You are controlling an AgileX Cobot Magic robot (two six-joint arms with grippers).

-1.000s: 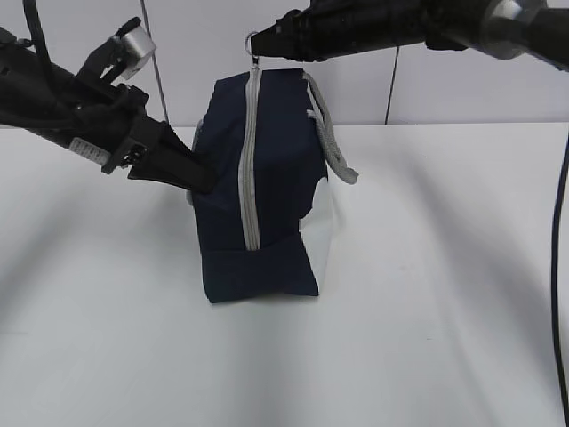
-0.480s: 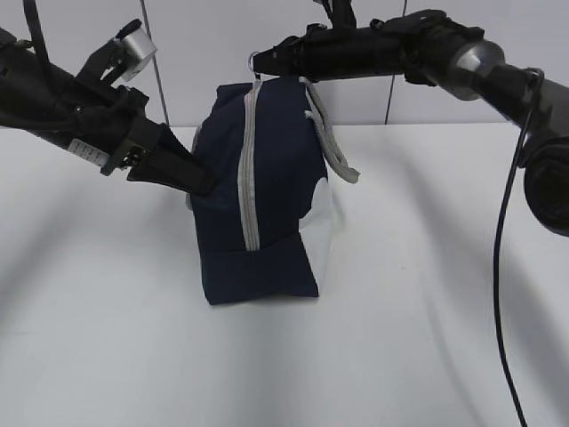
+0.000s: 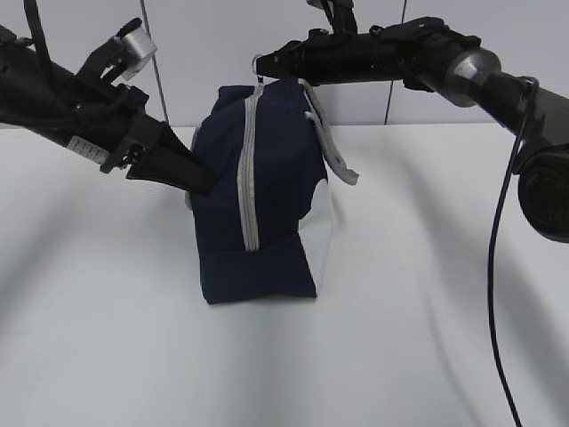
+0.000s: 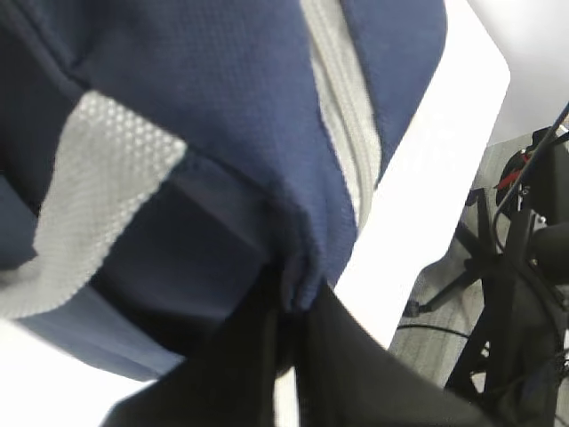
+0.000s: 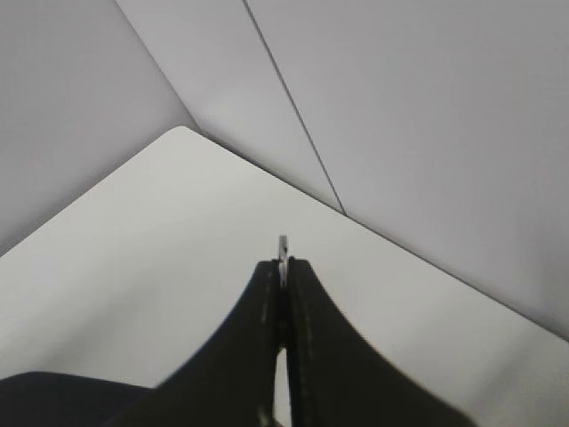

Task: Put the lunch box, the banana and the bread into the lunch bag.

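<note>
The navy lunch bag (image 3: 267,196) stands on end on the white table, its grey zipper (image 3: 248,178) running down the near face and closed. At the bag's top, my right gripper (image 3: 264,62) is shut on the zipper's ring pull (image 3: 258,64). The metal ring (image 5: 283,245) pokes out between the right gripper's (image 5: 283,265) tips. My left gripper (image 3: 206,185) is shut on a fold of the bag's navy fabric (image 4: 222,107) at its left side, and the left gripper (image 4: 293,307) pinches that fold tightly. The lunch box, the banana and the bread are out of view.
Grey strap handles (image 3: 333,147) hang over the bag's right side, above its white panel (image 3: 322,231). A pale wall stands close behind the table. Past the table's edge, dark stands and cables (image 4: 516,267) show in the left wrist view.
The right gripper has sunk a little with the ring pull, and its arm has swung lower into view. The bag's top has slumped slightly. The left gripper has not moved.
</note>
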